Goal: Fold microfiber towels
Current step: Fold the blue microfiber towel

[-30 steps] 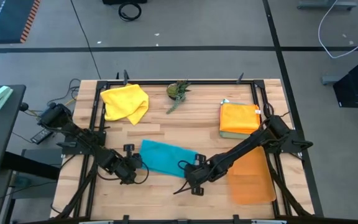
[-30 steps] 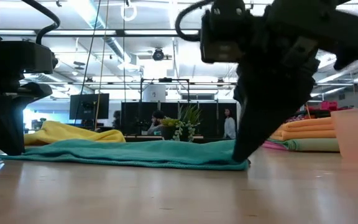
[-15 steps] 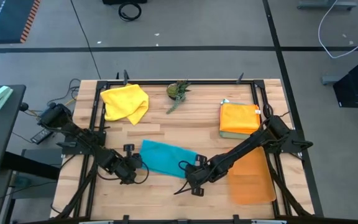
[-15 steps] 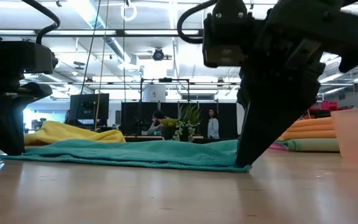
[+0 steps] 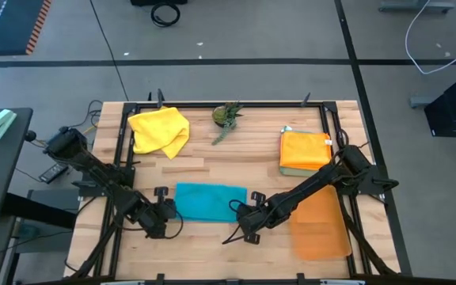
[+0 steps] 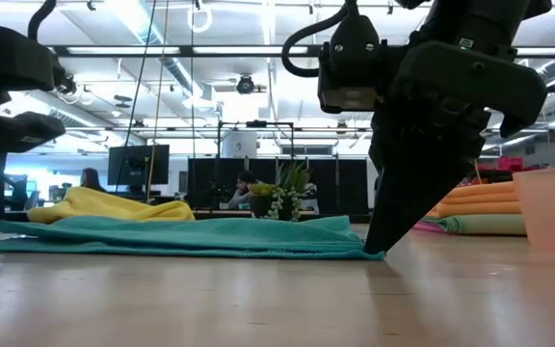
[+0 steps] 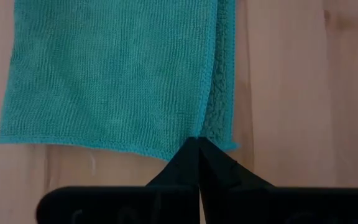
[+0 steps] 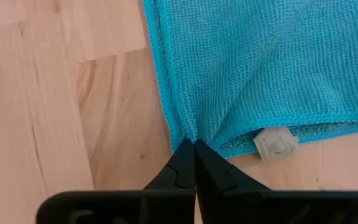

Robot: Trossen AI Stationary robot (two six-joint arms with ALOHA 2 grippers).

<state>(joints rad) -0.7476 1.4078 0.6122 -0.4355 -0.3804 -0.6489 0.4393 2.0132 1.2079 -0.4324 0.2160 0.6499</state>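
Two arms at work: both dark arms reach low over the wooden slatted surface [image 5: 212, 162], one at each short end of the same cloth.
Teal towel: the teal microfiber towel [image 5: 210, 201] lies flat near the front middle of the surface, folded so that one layer lies over another; in the left wrist view two stitched edges run side by side toward the jaws.
Left gripper: the left gripper [image 5: 167, 210] sits at the towel's left end, jaws clenched on the towel's corner, where the tips meet the hem in the left wrist view [image 7: 199, 144].
Right gripper: the right gripper [image 5: 245, 214] is at the towel's right end, jaws pinched tight on the towel's edge; the fabric puckers into small folds at the tips [image 8: 193, 144].
Label: a small pale fabric tag [image 8: 276, 144] pokes out from under the towel's hem close to the right jaws.
Low view: the towel [image 6: 171, 237] lies low and nearly flat on the surface, with the right gripper [image 6: 379, 246] pressing down on its end.
Yellow towel: a crumpled yellow microfiber towel [image 5: 159, 131] lies at the back left corner.
Folded stack: a folded orange microfiber towel [image 5: 304, 150] tops a neat stack at the back right.
Bin: a translucent orange rectangular bin stands at the front right, beside the right arm.
Plant: a small green spiky plant [image 5: 228, 116] stands at the back middle.
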